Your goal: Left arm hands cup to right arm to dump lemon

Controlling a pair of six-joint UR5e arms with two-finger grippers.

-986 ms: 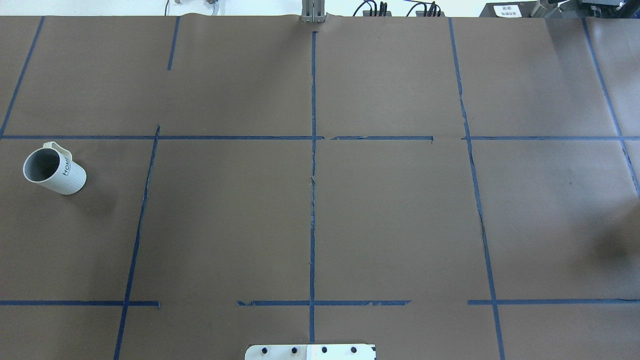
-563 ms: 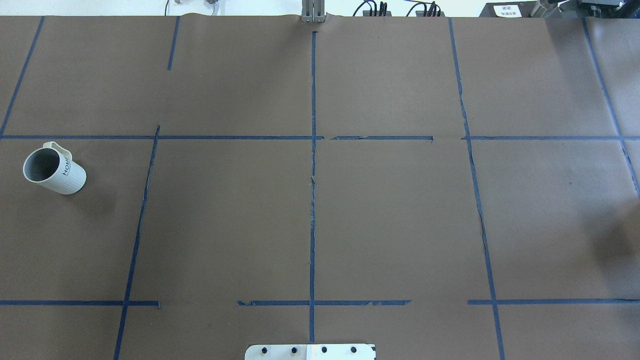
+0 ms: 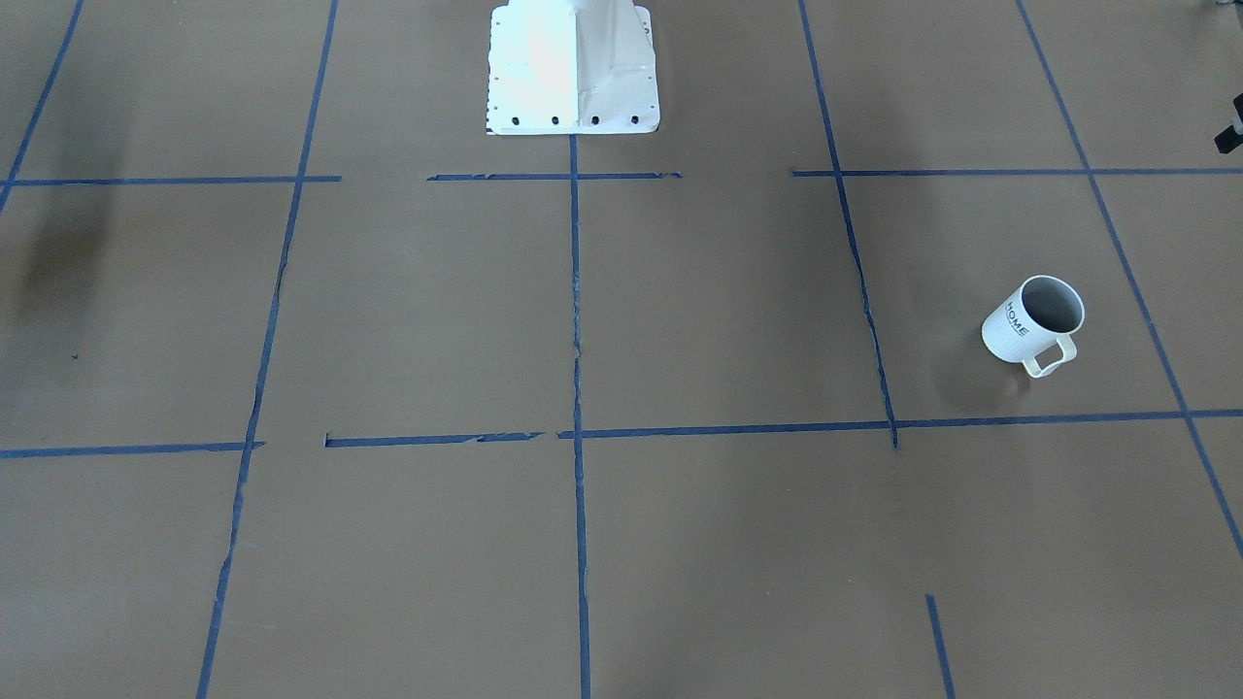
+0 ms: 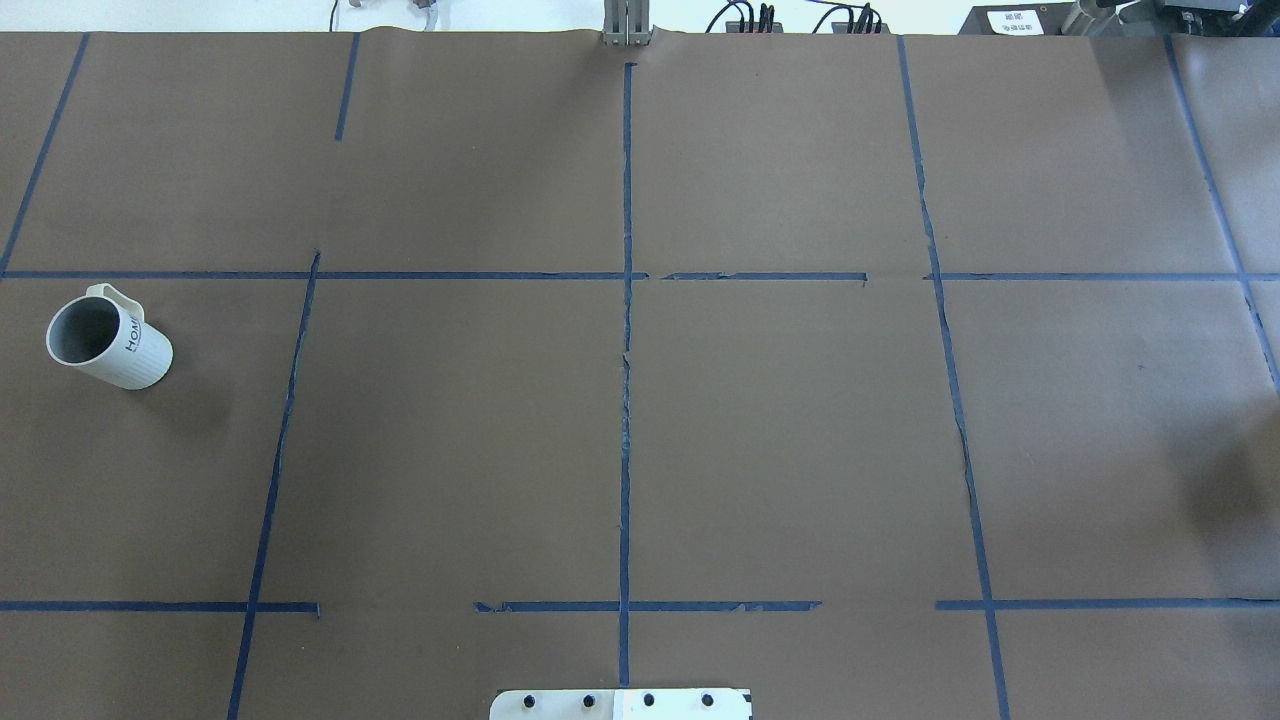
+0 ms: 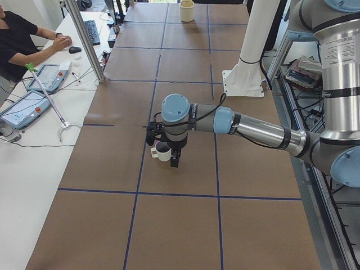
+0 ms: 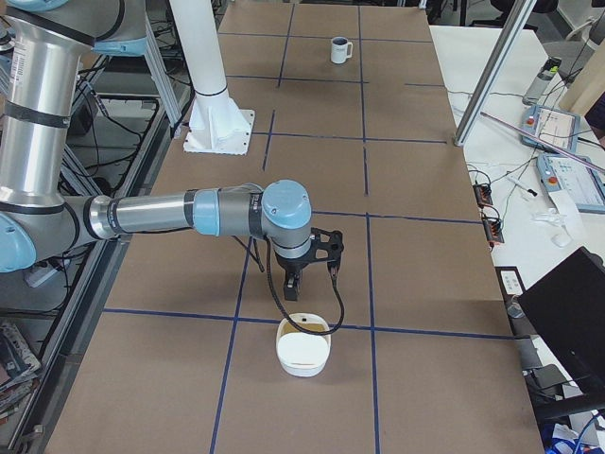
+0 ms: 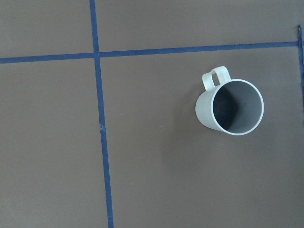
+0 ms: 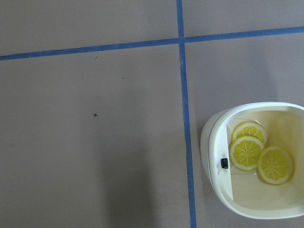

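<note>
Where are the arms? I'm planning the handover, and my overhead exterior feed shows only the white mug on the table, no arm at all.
Observer: From the left side view, the left arm stretches out level, and the left gripper hovers over the cup.
Operator: Anything inside the cup?
Observer: The left wrist view looks straight down into it and shows only bare grey inside, no lemon.
Operator: And the right side?
Observer: The right gripper hovers near a white bowl that holds three lemon slices.
</note>
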